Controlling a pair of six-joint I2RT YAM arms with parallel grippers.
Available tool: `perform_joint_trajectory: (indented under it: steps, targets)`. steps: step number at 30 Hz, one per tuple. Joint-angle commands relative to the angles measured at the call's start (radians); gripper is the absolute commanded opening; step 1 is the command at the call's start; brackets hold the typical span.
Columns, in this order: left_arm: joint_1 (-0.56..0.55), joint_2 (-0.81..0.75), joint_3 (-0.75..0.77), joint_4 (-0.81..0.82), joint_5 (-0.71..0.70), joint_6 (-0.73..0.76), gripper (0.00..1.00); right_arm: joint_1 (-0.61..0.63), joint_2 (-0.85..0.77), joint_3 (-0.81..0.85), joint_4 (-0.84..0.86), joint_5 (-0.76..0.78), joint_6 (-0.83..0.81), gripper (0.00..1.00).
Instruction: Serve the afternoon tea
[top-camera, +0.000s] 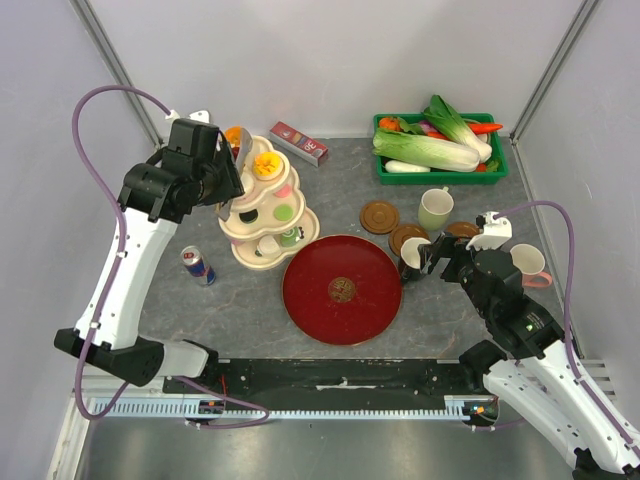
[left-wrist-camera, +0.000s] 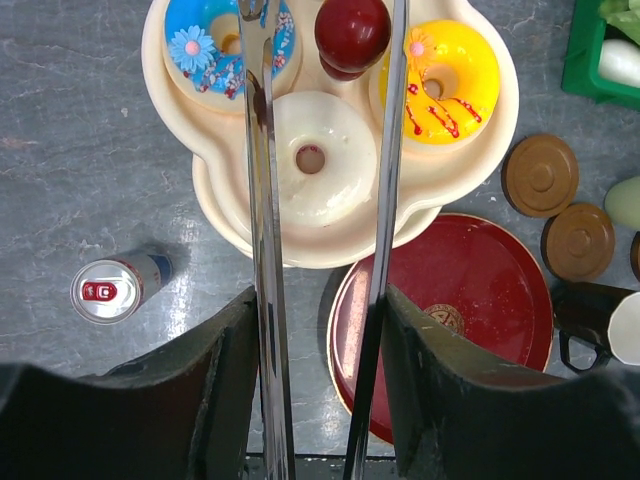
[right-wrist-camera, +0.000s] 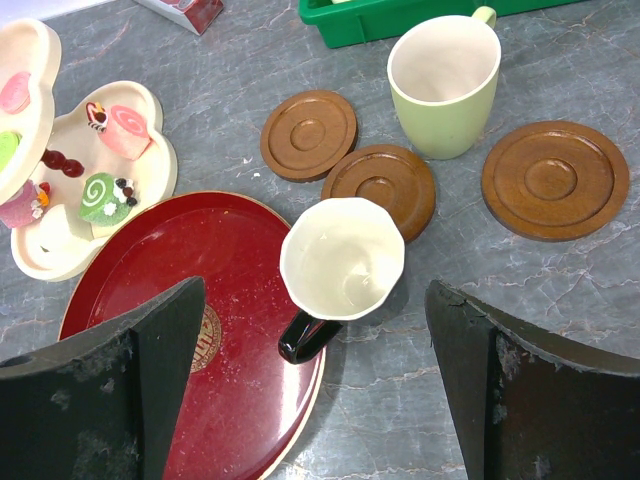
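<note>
Leftmost, a can (top-camera: 197, 265) stands near the left edge of the worktop (top-camera: 330, 190). Just right of it rises the stand (top-camera: 262, 225). Above it the left gripper (left-wrist-camera: 320, 310) is clenched on metal tongs (left-wrist-camera: 262, 200), whose two blades reach over the top tier. That tier holds a blue donut (left-wrist-camera: 230, 40), a white donut (left-wrist-camera: 310, 155) and a yellow donut (left-wrist-camera: 440, 75) around a red knob (left-wrist-camera: 352, 30). The white one lies between the blades; I cannot tell whether they touch it. Swirl cakes (right-wrist-camera: 125, 130) sit on a lower tier.

Next, the tray (top-camera: 342, 290) lies toward the near edge, just beside the stand. The black mug (right-wrist-camera: 342, 258) stands upright at its right rim, handle over the rim. The right gripper (right-wrist-camera: 315, 300) hangs above it, released, fingers wide and clear of it.

Behind are three coasters (right-wrist-camera: 308, 135), the left two touching, with the green mug (right-wrist-camera: 445, 80) upright beside them. The pink mug (top-camera: 528, 263) stands near the right edge, and the crate (top-camera: 500, 165) fills the far right corner.
</note>
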Motion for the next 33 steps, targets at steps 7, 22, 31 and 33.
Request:
perform_joint_trajectory:
  steps: [7,22,31,33]
  targets:
    - [0.033,-0.018,-0.011,0.052,0.067,0.091,0.55,0.001,-0.007,0.0,0.027,0.002,0.003,0.98]
    - [0.033,-0.035,0.044,0.036,0.019,0.084,0.6,0.001,-0.001,0.0,0.027,0.006,0.005,0.98]
    - [0.033,-0.029,0.176,-0.003,-0.082,0.062,0.6,0.001,0.004,0.001,0.026,0.008,0.005,0.98]
    - [0.033,-0.026,0.189,-0.007,-0.099,0.059,0.6,0.002,0.004,0.001,0.027,0.008,0.005,0.98]
